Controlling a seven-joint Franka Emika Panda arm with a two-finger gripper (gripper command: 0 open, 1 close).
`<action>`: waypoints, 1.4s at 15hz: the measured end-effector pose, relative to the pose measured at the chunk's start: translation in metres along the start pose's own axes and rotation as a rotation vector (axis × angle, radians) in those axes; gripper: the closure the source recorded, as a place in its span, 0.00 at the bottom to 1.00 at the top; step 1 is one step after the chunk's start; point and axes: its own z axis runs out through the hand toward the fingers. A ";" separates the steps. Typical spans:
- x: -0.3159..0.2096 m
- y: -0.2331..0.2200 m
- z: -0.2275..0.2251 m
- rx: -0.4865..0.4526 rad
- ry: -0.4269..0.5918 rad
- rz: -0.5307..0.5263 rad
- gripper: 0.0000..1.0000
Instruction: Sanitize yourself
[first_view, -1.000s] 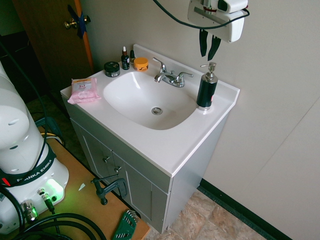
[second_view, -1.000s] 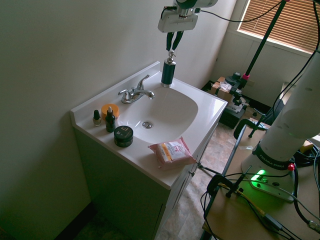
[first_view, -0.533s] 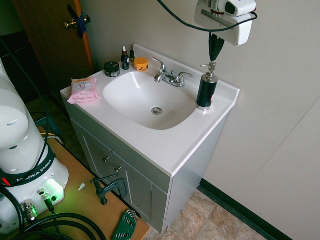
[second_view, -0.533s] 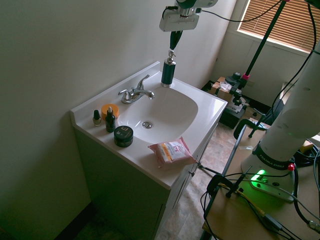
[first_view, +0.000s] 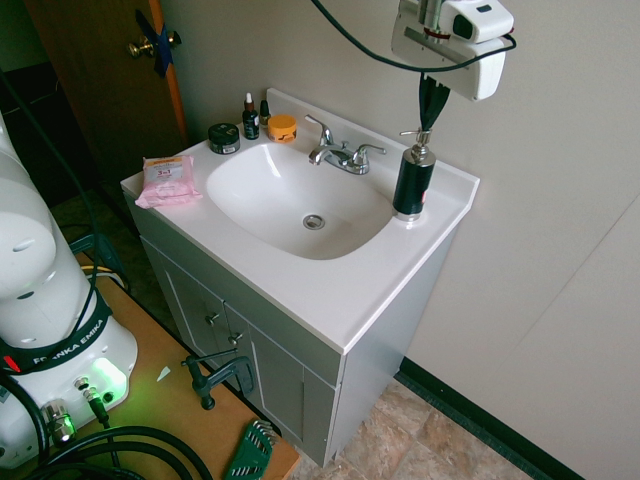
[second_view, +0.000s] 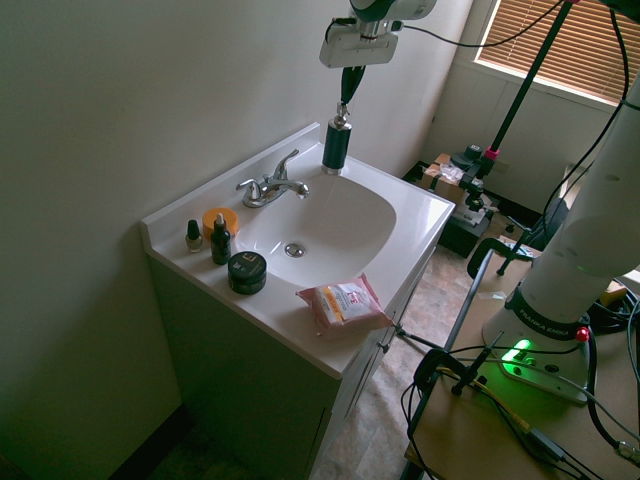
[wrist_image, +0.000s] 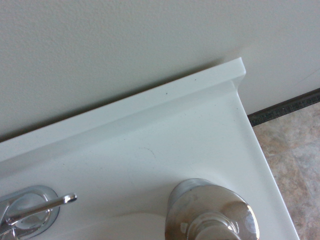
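Observation:
My white boxy gripper head (first_view: 455, 45) hangs over the back right corner of the vanity, with a black cable looped around it. The gripper (first_view: 431, 124) (second_view: 345, 101) is shut, its two black fingers pressed together and pointing straight down with nothing between them. Directly beneath stands a black soap dispenser (first_view: 413, 182) (second_view: 335, 148) with a chrome pump. The fingertips sit right at the pump's top; whether they touch it I cannot tell. In the wrist view the chrome pump head (wrist_image: 215, 215) shows from above, close by.
A chrome faucet (first_view: 340, 155) stands behind the white sink basin (first_view: 250, 215). On the left of the countertop lie a pink wipes packet (first_view: 167, 180), a black jar (first_view: 223, 138), a dropper bottle (first_view: 250, 118) and an orange jar (first_view: 282, 127). The wall is close behind the dispenser.
The fingers have gone from spread apart to shut. The gripper has shifted sideways to stand over the dispenser's pump and come down slightly.

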 end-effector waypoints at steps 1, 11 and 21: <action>0.000 -0.001 0.004 -0.002 0.000 -0.001 1.00; -0.014 -0.013 -0.030 0.041 0.014 -0.042 0.00; -0.129 -0.011 -0.043 0.008 -0.034 -0.240 0.00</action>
